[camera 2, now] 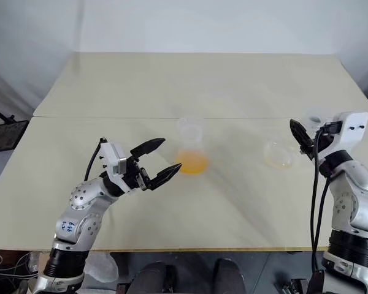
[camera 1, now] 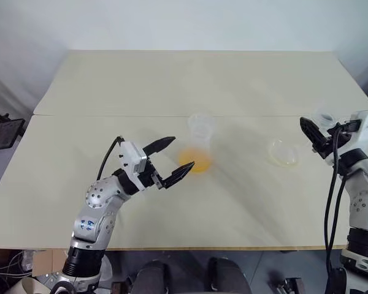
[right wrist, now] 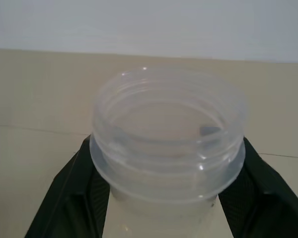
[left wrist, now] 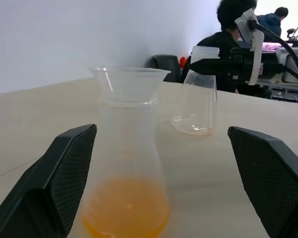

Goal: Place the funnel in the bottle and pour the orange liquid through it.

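Note:
The clear bottle [left wrist: 130, 144] stands upright at the table's middle. A layer of orange liquid [camera 1: 196, 163] lies in its base. The clear funnel [left wrist: 129, 82] sits in its mouth. My left gripper [camera 1: 183, 153] is open just left of the bottle's base, one finger on each side of it in the left wrist view, touching nothing. At the right, an empty clear flask [camera 1: 284, 153] with a threaded mouth [right wrist: 166, 124] stands on the table. My right gripper [camera 1: 311, 136] is opening around its neck just under the rim.
Two pale tabletops [camera 1: 172, 86] meet at a seam behind the bottle. A black object [camera 1: 3, 133] sits off the left edge. Seated people [left wrist: 233, 20] and a dark chair [left wrist: 166, 64] are beyond the table's right side.

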You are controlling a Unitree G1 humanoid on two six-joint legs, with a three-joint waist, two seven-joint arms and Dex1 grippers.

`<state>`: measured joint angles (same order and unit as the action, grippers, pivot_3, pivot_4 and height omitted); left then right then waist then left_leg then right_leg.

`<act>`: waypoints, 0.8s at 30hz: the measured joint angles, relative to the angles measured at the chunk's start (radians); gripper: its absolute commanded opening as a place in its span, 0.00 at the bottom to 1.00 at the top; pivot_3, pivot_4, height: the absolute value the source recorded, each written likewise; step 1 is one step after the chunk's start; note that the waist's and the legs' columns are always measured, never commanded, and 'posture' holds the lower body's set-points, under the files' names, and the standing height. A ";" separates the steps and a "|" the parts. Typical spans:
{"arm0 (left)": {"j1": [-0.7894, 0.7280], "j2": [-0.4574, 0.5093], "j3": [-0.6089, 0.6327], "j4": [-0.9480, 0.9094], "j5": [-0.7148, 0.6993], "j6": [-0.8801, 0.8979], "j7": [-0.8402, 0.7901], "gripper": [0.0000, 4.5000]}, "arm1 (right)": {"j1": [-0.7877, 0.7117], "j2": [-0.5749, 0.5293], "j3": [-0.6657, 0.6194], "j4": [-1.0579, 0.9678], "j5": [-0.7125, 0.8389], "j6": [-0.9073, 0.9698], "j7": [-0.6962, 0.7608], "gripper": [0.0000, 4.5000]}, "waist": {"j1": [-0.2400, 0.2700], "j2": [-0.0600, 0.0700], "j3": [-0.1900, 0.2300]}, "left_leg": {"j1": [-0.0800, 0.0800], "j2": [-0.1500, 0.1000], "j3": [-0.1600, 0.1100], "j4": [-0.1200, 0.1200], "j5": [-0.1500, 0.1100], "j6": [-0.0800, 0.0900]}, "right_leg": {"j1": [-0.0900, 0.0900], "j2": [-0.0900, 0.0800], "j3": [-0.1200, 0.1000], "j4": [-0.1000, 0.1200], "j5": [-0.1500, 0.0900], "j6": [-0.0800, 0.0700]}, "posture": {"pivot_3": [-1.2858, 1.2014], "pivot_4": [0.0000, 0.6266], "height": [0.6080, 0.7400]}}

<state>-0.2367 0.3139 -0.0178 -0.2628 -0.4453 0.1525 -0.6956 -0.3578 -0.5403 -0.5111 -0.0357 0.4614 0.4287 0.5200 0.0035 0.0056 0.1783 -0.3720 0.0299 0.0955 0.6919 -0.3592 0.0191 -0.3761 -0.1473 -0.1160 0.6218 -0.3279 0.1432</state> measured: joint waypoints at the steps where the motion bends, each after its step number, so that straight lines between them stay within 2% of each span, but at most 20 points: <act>1: 0.000 0.001 0.000 0.000 0.000 0.001 0.000 1.00 | 0.010 0.001 -0.001 -0.002 0.008 -0.003 0.000 0.85 | 0.002 0.000 0.000 | 0.000 0.000 0.000 0.000 0.000 0.000 | 0.000 0.000 0.000 0.000 0.000 0.000 | 0.52 0.24 1.00; 3: 0.000 0.003 0.002 0.000 -0.001 0.004 -0.001 1.00 | 0.030 0.001 -0.002 -0.002 0.015 -0.008 -0.002 0.99 | 0.003 0.000 0.000 | 0.000 0.000 0.000 0.000 0.000 0.000 | 0.000 0.000 0.000 0.000 0.000 0.000 | 0.52 0.24 1.00; 15: 0.002 0.035 0.021 -0.006 -0.023 0.032 -0.018 1.00 | 0.066 -0.058 -0.096 -0.088 0.092 -0.039 -0.011 0.99 | 0.002 0.000 0.000 | 0.000 0.000 0.000 0.000 0.000 0.000 | 0.000 0.000 0.000 0.000 0.000 0.000 | 0.52 0.24 1.00; 22: -0.001 0.067 0.046 -0.005 -0.042 0.054 -0.041 1.00 | -0.007 -0.079 -0.112 -0.153 0.206 -0.037 0.018 0.99 | -0.001 0.000 0.000 | 0.000 0.000 0.000 0.000 0.000 0.000 | 0.000 0.000 0.000 0.000 0.000 0.000 | 0.52 0.24 1.00; 24: -0.001 0.103 0.058 -0.005 -0.044 0.056 -0.063 1.00 | -0.028 -0.081 -0.088 -0.166 0.237 -0.040 0.056 0.99 | -0.002 0.000 0.000 | 0.000 0.000 0.000 0.000 0.000 0.000 | 0.000 0.000 0.000 0.000 0.000 0.000 | 0.52 0.24 1.00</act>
<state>-0.2376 0.4171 0.0404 -0.2677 -0.4889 0.2083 -0.7589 -0.3856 -0.6213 -0.5993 -0.2017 0.6982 0.3889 0.5760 0.0015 0.0056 0.1783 -0.3716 0.0303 0.0958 0.6919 -0.3592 0.0191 -0.3760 -0.1471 -0.1159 0.6217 -0.3280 0.1432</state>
